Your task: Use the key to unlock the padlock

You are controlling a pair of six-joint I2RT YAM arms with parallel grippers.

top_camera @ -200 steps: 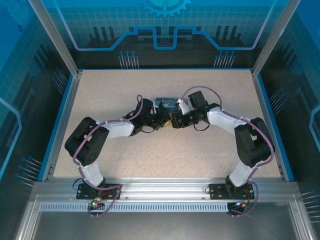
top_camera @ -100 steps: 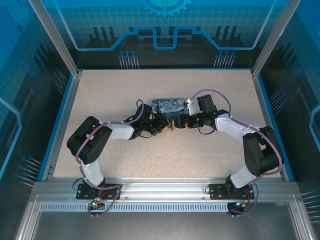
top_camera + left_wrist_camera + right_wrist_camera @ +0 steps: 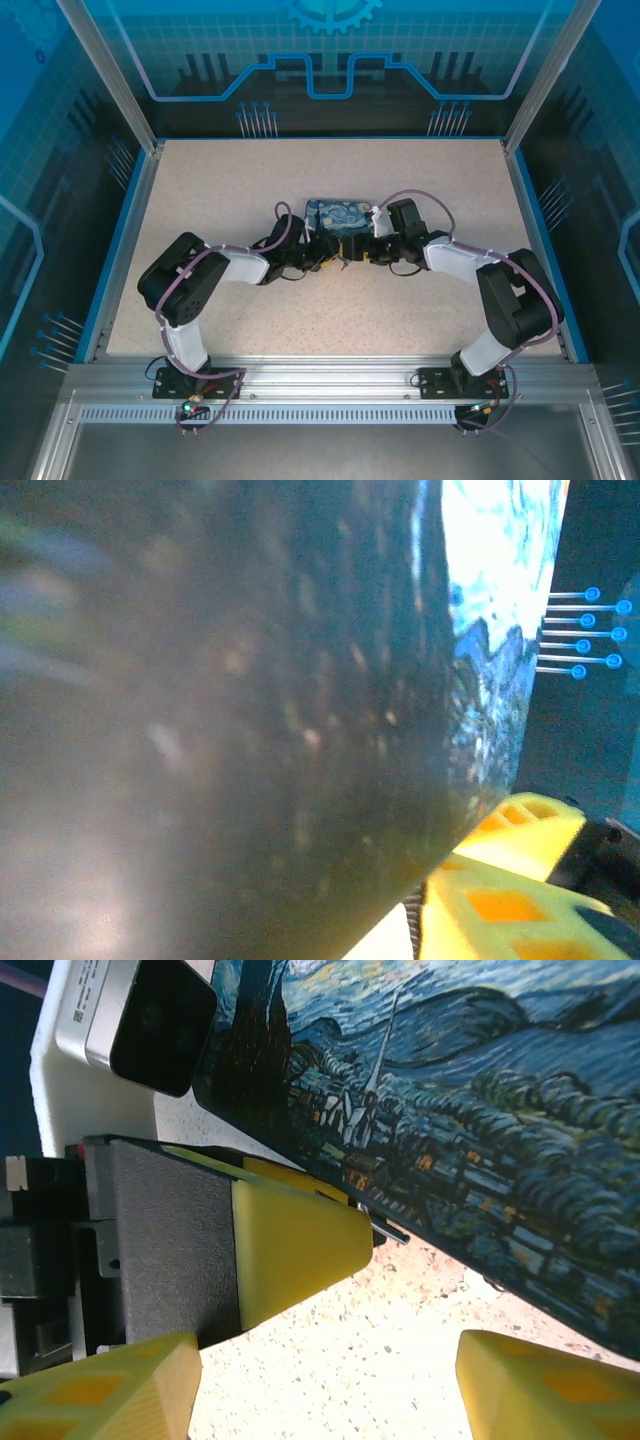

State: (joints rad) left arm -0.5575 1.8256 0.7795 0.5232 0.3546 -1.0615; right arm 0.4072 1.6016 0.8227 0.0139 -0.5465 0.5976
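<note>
Top external view: both grippers have eased off the padlock [image 3: 338, 213] at the front edge of the painted box; right gripper [image 3: 320, 1390] gapes empty; left gripper [image 3: 328, 256] spread unclear; the key [image 3: 385, 1231] perhaps remains in the lock's edge, suggesting the turn is finished.
</note>
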